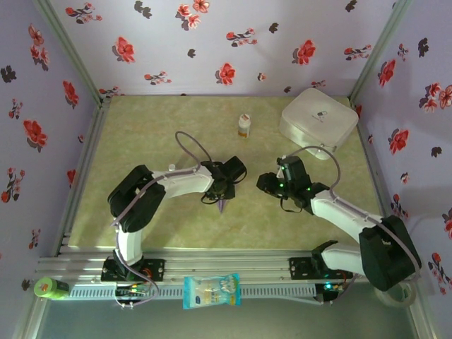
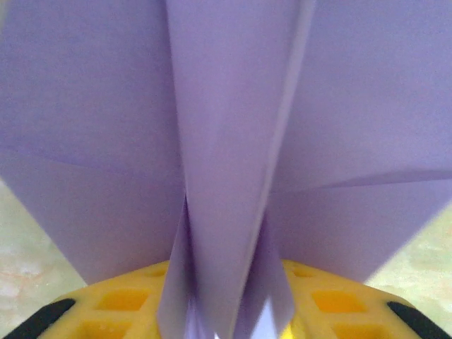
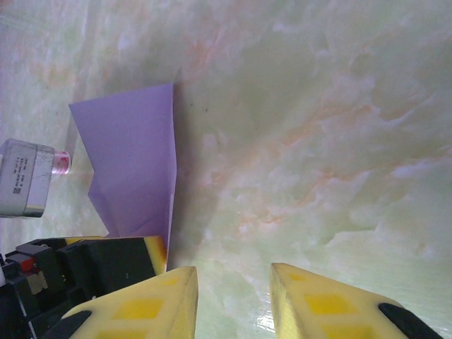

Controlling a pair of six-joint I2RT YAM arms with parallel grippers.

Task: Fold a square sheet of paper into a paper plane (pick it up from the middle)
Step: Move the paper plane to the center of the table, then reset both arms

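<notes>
The paper plane (image 2: 226,141) has its folded ridge lying between the yellow fingers (image 2: 120,307) of the left gripper (image 2: 226,296), and its wings spread out beyond their tips on both sides. Those fingers sit a narrow way apart; whether they press the paper I cannot tell. The right gripper (image 3: 233,275) holds nothing. Its fingers are narrowly parted over the bare table (image 3: 339,141), with the plane off beyond its left finger, near but not touching.
</notes>
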